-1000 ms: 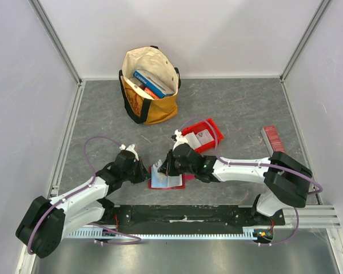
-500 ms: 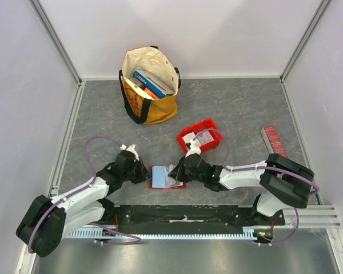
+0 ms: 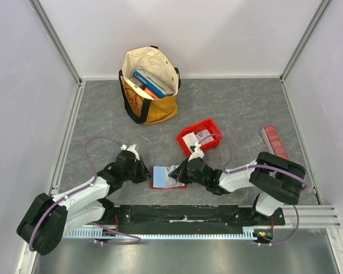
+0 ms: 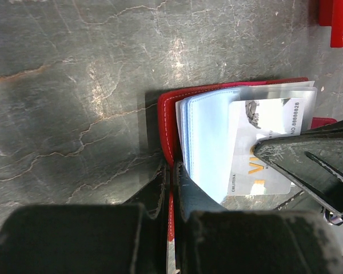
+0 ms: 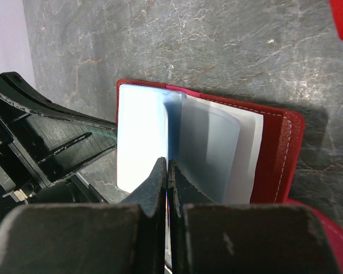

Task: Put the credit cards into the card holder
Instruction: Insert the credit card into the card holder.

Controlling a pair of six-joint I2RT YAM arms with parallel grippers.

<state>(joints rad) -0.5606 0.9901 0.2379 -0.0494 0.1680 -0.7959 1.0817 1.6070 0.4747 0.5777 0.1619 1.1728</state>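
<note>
The dark red card holder (image 3: 162, 177) lies open on the table between both arms, with its pale blue inner sleeves (image 5: 208, 148) showing. My left gripper (image 3: 146, 172) is shut on its left red edge (image 4: 167, 114). My right gripper (image 3: 179, 171) is shut on a thin credit card held edge-on at the sleeves (image 5: 168, 168). In the left wrist view this white card with gold lettering (image 4: 263, 142) lies over the sleeves under the right fingers (image 4: 314, 165). More white cards (image 3: 195, 138) sit in the red bin.
The brighter red plastic bin (image 3: 208, 127) stands just behind the right wrist. A tan tote bag (image 3: 150, 108) with blue books stands at the back. A ridged red strip (image 3: 272, 140) lies at the right. Grey walls close in on three sides.
My right gripper has come down and nearer from the bin side. The card holder's raised inner leaf now lies flatter. My left gripper has stayed on the holder's edge.
</note>
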